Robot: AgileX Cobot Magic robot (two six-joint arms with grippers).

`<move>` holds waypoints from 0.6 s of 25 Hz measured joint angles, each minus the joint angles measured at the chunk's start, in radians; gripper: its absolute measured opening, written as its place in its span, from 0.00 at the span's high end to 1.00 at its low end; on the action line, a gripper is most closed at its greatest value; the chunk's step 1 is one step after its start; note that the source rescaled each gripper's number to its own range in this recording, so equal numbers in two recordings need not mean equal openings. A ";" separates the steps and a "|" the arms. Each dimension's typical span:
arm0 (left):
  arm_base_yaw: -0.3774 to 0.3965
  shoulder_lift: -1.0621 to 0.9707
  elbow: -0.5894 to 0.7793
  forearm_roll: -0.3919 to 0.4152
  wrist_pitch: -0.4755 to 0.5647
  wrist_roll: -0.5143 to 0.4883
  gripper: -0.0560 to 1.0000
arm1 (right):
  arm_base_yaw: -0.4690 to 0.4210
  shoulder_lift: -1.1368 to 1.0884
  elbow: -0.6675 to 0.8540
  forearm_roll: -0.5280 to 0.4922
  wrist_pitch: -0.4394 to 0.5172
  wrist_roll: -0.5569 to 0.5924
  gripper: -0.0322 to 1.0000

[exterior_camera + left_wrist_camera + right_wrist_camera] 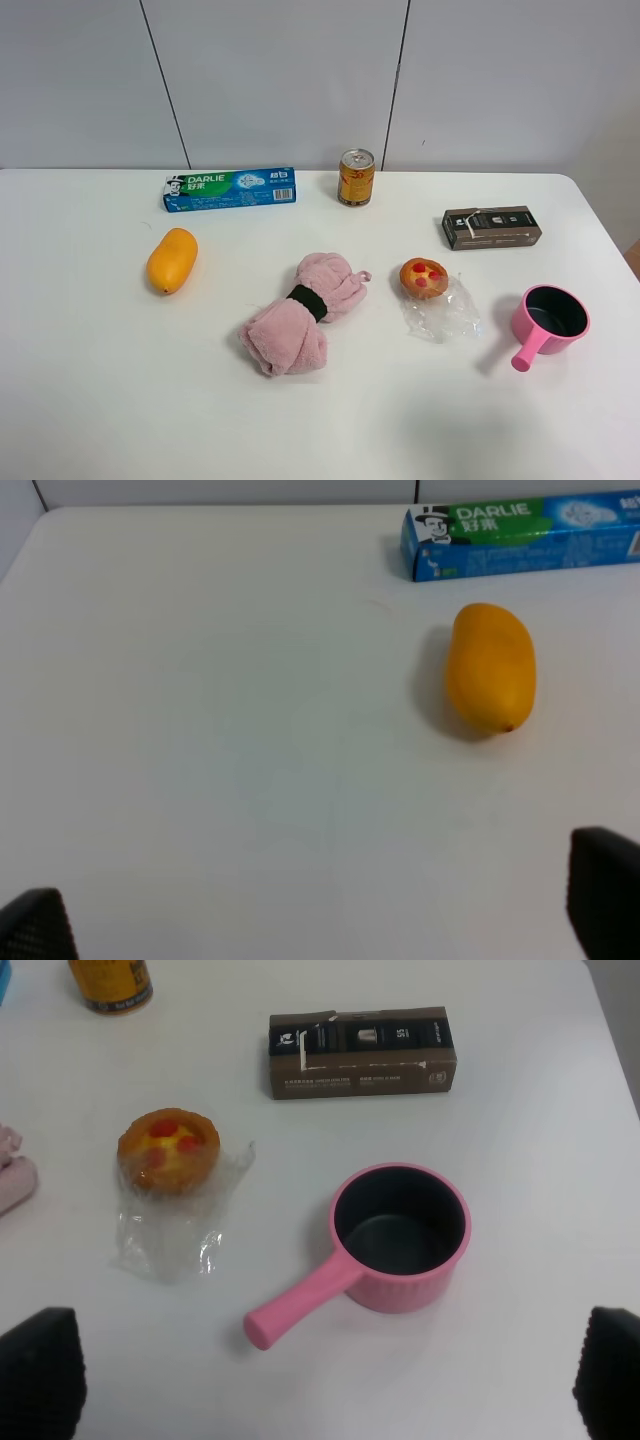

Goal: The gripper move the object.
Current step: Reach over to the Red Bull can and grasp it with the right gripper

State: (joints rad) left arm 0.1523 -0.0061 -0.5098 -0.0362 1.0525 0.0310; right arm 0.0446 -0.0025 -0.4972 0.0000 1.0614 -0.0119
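- Right wrist view: the right gripper (pixel 325 1375) shows only as two black jaws at the picture's lower corners. They stand wide apart, with nothing but bare counter (pixel 520 1160) between them.
- Left wrist view: the left gripper (pixel 320 915) is the same, its jaws spread and empty over the white counter. The mango-shaped fruit (pixel 491 667) and the toothpaste box (pixel 520 535) lie ahead of it.
- Nearest the right jaws are a pink saucepan (pixel 400 1235) and a tart on clear wrap (pixel 168 1148). A brown box (pixel 360 1050) lies beyond them.
- The can (pixel 110 985) stands farthest out, cut off by the edge of that view. In the exterior high view it stands upright at the far edge of the counter near the wall. It is just right of the toothpaste box, apart from it and from everything else.
- Neither arm appears in the exterior high view.
- Handling, as I judge it: the can is small, with a thin, smooth metal wall, so it is likely slippery. It should be stiff if full, but a hard squeeze could dent it if empty. Whether it has been opened is too small to tell.
- It has a narrow base, so a sideways nudge could tip it.
- Best hold, in my view: jaws level across the middle of the body, below the silver rim, closing gently and squarely.
- The right gripper looks better placed for that reach.
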 joint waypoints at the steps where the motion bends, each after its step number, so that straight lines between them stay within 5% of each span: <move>1: 0.000 0.000 0.000 0.000 0.000 0.000 0.00 | 0.000 0.000 0.000 0.000 0.000 0.000 0.00; 8: 0.000 0.000 0.000 0.000 0.000 0.000 0.00 | 0.000 0.001 -0.005 0.006 -0.016 0.000 0.00; 15: 0.000 0.000 0.000 0.000 0.000 0.000 0.00 | 0.000 0.267 -0.073 0.071 -0.200 0.000 0.00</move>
State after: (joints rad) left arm 0.1523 -0.0061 -0.5098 -0.0362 1.0525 0.0310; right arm 0.0446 0.2644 -0.5701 0.0711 0.8619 -0.0119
